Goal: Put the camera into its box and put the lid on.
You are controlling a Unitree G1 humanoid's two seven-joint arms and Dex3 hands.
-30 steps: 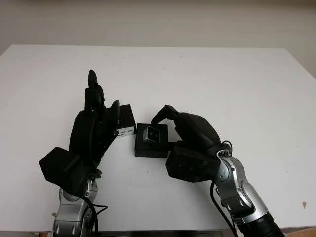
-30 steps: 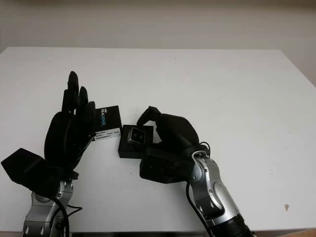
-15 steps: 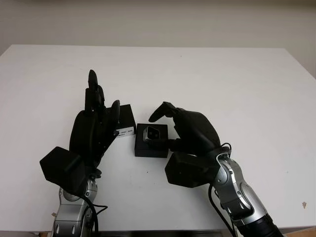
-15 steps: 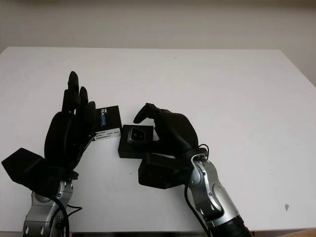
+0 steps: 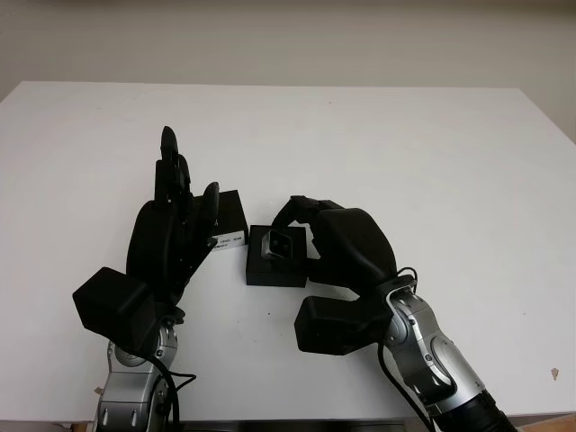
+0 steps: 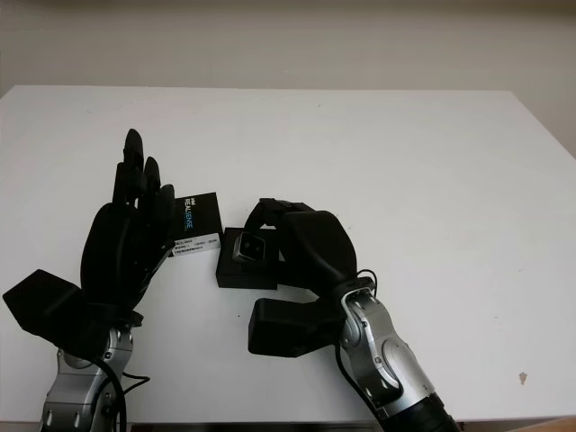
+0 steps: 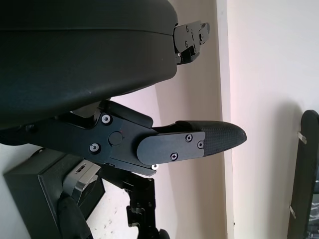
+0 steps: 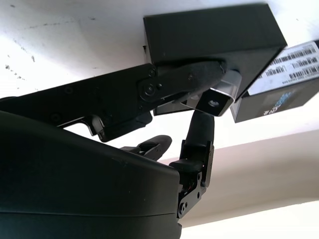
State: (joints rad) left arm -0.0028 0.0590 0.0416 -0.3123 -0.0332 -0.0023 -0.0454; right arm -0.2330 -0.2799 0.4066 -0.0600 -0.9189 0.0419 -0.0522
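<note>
White desk [image 5: 432,162] carries everything. Left hand [image 5: 171,236] is open, holds nothing, raised upright just left of the lid [image 6: 196,225], a black box part w/ white barcode label, lying on desk. Right hand [image 5: 337,243] is curled round the camera [image 5: 283,243], fingers [image 8: 199,77] pinching its silver body. Camera sits tilted in the open black box [image 5: 270,268], not fully seated. Box is just right of lid, corners nearly touching.
</note>
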